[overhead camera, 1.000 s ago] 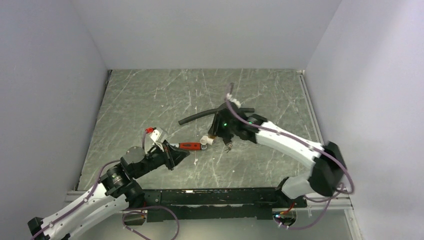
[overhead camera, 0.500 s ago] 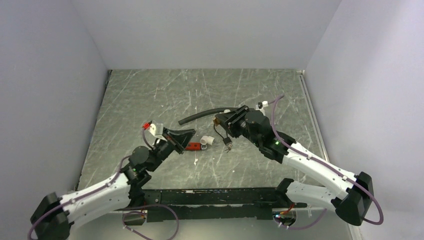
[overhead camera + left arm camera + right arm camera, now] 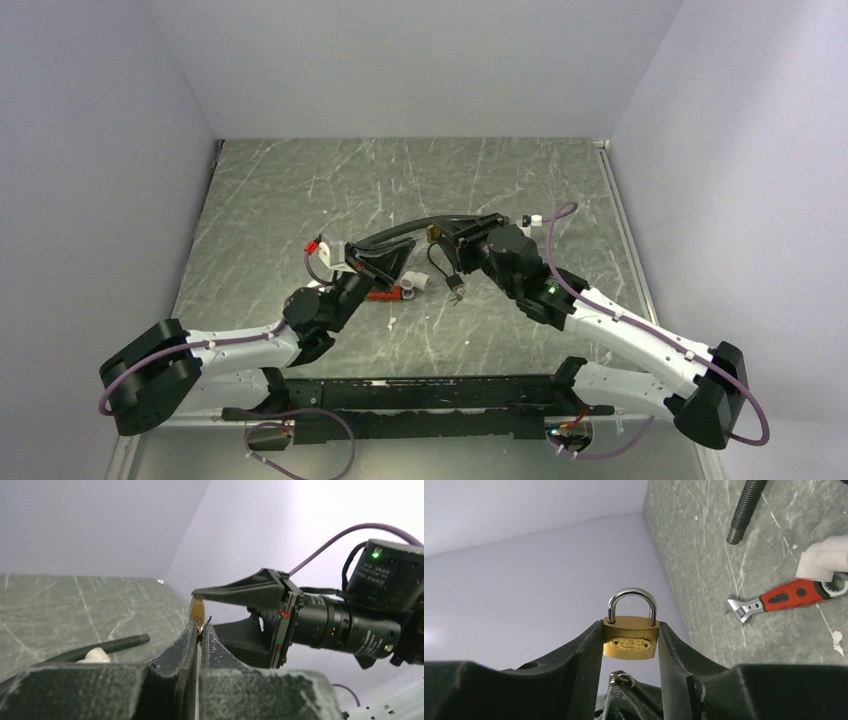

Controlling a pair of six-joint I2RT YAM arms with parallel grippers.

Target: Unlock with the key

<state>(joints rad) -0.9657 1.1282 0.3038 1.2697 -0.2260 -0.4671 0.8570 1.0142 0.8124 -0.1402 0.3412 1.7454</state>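
Key (image 3: 202, 626) seems to be pinched flat in the tightly closed left gripper (image 3: 200, 636); only a tiny bit is seen at the tips. The gripper has just been raised and carried toward 3 o'clock, close to the brass padlock (image 3: 630, 641). So the lock is almost reached, and the key must next be poked in. The left arm is bent and raised. The padlock is squeezed in the right gripper (image 3: 630, 626) and held up, with the right arm bent. The red wrench (image 3: 383, 293) is left at 6 o'clock.
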